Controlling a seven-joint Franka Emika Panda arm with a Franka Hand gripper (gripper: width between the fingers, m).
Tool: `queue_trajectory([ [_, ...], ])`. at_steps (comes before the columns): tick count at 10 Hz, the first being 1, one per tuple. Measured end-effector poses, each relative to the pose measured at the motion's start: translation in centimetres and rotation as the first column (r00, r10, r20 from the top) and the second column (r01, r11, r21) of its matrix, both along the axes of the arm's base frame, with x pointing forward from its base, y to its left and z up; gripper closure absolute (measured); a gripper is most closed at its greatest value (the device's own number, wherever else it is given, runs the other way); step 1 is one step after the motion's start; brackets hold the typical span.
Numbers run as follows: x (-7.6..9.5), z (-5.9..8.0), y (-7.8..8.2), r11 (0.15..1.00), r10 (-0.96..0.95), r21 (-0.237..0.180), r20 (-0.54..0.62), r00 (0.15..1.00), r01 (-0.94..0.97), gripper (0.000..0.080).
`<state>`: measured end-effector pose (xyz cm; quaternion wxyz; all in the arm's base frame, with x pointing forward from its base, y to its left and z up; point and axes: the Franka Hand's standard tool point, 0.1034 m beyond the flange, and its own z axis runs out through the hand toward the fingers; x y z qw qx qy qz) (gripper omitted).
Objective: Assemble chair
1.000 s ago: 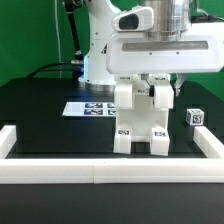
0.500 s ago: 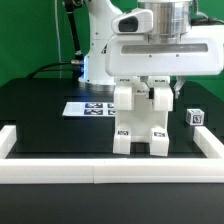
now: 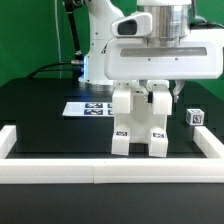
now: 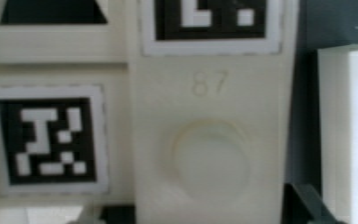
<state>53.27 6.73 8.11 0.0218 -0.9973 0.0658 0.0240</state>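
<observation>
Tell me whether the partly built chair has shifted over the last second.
Yes, slightly: the chair has edged toward the exterior view's left, a little nearer the fixed marker board.

Black table (image 3: 40, 115) bears chair (image 3: 124, 118), 1 cube (image 3: 195, 117), marker board (image 3: 85, 108), border rails (image 3: 100, 172).

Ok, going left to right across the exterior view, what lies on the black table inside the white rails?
marker board → partly assembled chair → small tagged cube
</observation>
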Motion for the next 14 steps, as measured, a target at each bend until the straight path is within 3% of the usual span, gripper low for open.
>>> queue_trajectory([
  [1, 0.06, -0.51, -0.14, 1.000, -0.001, -0.005, 0.005, 1.000, 0.001, 0.0511],
  [10, 0.65, -0.54, -0.26, 1.000, -0.002, -0.009, 0.023, 1.000, 0.002, 0.0483],
  [11, 0.64, -0.58, -0.27, 1.000, -0.002, -0.009, 0.023, 1.000, 0.002, 0.0306],
  [12, 0.63, -0.59, -0.27, 1.000, -0.002, -0.009, 0.023, 1.000, 0.002, 0.0306],
  [13, 0.63, -0.60, -0.27, 1.000, -0.002, -0.009, 0.022, 1.000, 0.002, 0.0182],
  [14, 0.62, -0.61, -0.27, 1.000, -0.002, -0.010, 0.022, 1.000, 0.002, 0.0159],
])
